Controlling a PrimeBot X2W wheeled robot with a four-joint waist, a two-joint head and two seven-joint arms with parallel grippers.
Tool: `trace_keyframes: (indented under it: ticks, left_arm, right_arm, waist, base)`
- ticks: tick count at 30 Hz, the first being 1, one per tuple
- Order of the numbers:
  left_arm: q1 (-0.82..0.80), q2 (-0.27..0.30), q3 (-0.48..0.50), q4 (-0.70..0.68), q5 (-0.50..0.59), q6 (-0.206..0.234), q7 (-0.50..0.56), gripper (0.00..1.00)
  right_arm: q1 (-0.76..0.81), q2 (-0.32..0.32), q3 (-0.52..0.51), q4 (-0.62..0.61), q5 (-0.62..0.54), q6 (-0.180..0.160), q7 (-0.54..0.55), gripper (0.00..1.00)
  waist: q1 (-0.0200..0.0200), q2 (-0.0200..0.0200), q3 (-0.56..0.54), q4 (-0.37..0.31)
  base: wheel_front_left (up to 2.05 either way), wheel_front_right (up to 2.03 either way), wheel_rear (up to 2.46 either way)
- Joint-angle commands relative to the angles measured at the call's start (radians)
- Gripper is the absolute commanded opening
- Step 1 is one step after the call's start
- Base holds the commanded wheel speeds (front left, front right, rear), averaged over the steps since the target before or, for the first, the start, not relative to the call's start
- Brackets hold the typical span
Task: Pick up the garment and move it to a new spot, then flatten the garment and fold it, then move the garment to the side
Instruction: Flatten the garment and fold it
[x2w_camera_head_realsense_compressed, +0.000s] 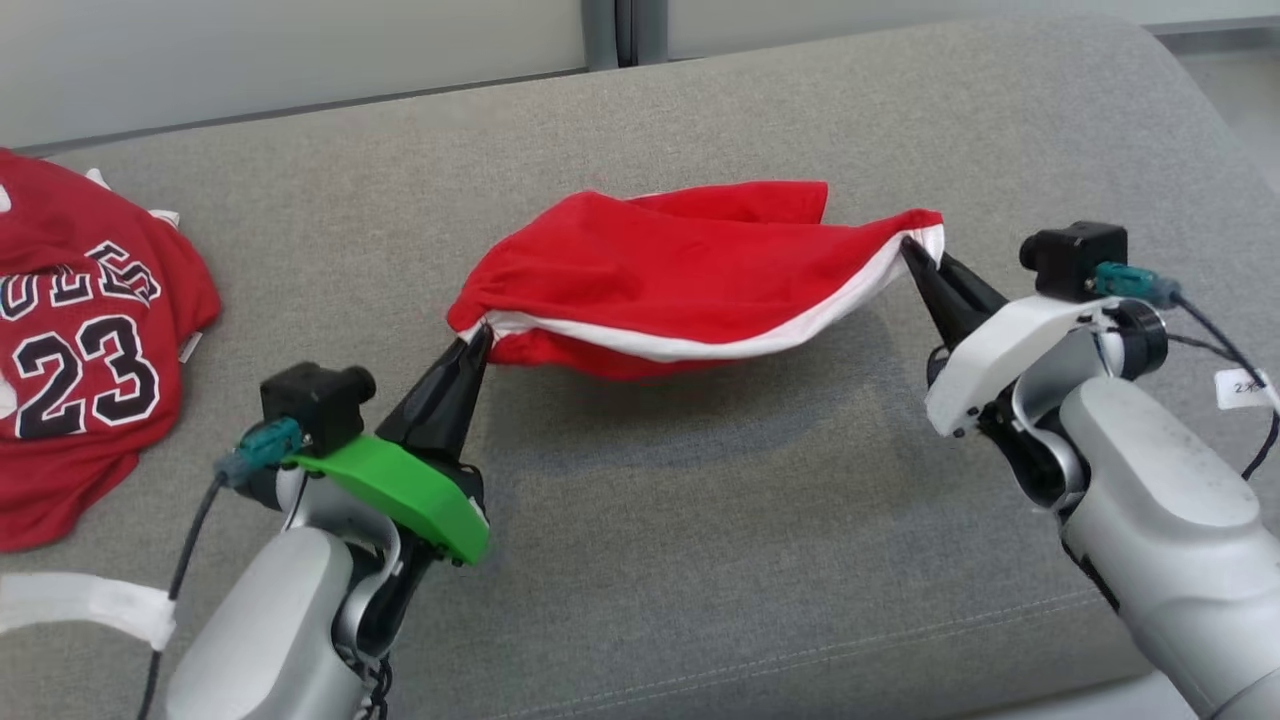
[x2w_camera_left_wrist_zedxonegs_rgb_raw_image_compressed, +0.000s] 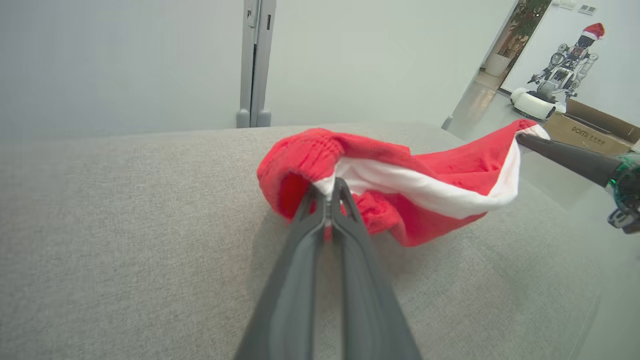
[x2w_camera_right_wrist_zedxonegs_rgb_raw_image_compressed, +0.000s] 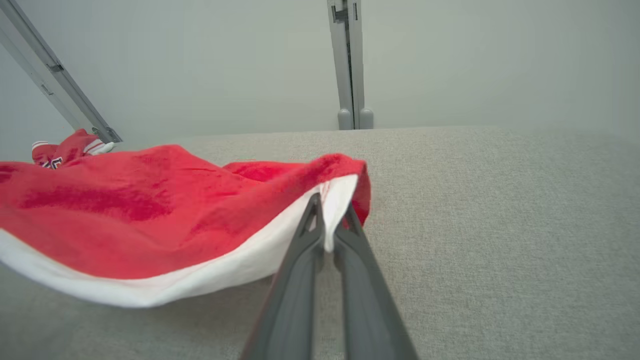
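The garment (x2w_camera_head_realsense_compressed: 680, 275) is red with a white stripe and hangs stretched between my two grippers just above the grey cushion. My left gripper (x2w_camera_head_realsense_compressed: 478, 335) is shut on the garment's left end, with the cloth pinched between its tips (x2w_camera_left_wrist_zedxonegs_rgb_raw_image_compressed: 327, 187). At the other end my right gripper (x2w_camera_head_realsense_compressed: 912, 245) is shut on the white-edged corner (x2w_camera_right_wrist_zedxonegs_rgb_raw_image_compressed: 332, 200). The middle of the garment (x2w_camera_right_wrist_zedxonegs_rgb_raw_image_compressed: 150, 215) sags down toward the cushion. In the left wrist view the right gripper's dark fingers (x2w_camera_left_wrist_zedxonegs_rgb_raw_image_compressed: 565, 155) come in from the right edge and hold the far corner.
A red jersey (x2w_camera_head_realsense_compressed: 80, 330) with the number 23 lies at the left edge of the grey cushion (x2w_camera_head_realsense_compressed: 700, 520). A white strap (x2w_camera_head_realsense_compressed: 90, 605) lies at the lower left. A pale wall with a grey post (x2w_camera_right_wrist_zedxonegs_rgb_raw_image_compressed: 350, 65) stands behind the cushion.
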Motion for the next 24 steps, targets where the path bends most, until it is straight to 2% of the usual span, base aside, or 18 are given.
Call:
trace_keyframes:
  ticks: [1, 8, 14, 19, 24]
  left_arm:
    - [-0.028, 0.025, 0.002, -0.045, -0.032, -0.006, 0.037, 0.00]
    - [-0.127, 0.097, 0.030, -0.216, -0.181, -0.006, 0.244, 0.00]
    - [-0.264, 0.115, 0.061, -0.215, -0.274, 0.025, 0.415, 0.00]
    - [-0.422, 0.119, 0.076, -0.115, -0.268, 0.068, 0.496, 0.00]
    - [-0.632, 0.092, 0.092, 0.022, -0.189, 0.116, 0.448, 0.00]
  right_arm:
    - [-0.011, -0.020, -0.018, -0.045, 0.047, -0.001, 0.031, 0.00]
    - [-0.053, -0.052, -0.115, -0.207, 0.159, -0.001, 0.172, 0.00]
    - [-0.140, -0.011, -0.196, -0.248, 0.174, -0.001, 0.293, 0.00]
    - [-0.289, 0.069, -0.252, -0.152, 0.121, -0.001, 0.337, 0.00]
    - [-0.525, 0.160, -0.353, 0.040, -0.002, -0.001, 0.238, 0.00]
  waist:
    - [0.0000, 0.0000, -0.042, -0.003]
    - [0.0000, 0.0000, -0.121, -0.012]
    - [0.0000, 0.0000, -0.128, -0.034]
    - [0.0000, 0.0000, -0.050, -0.069]
    - [0.0000, 0.0000, 0.077, -0.106]
  base:
    - [0.00, 0.00, 0.00]
    - [0.00, 0.00, 0.00]
    - [0.00, 0.00, 0.00]
    - [0.00, 0.00, 0.00]
    - [0.00, 0.00, 0.00]
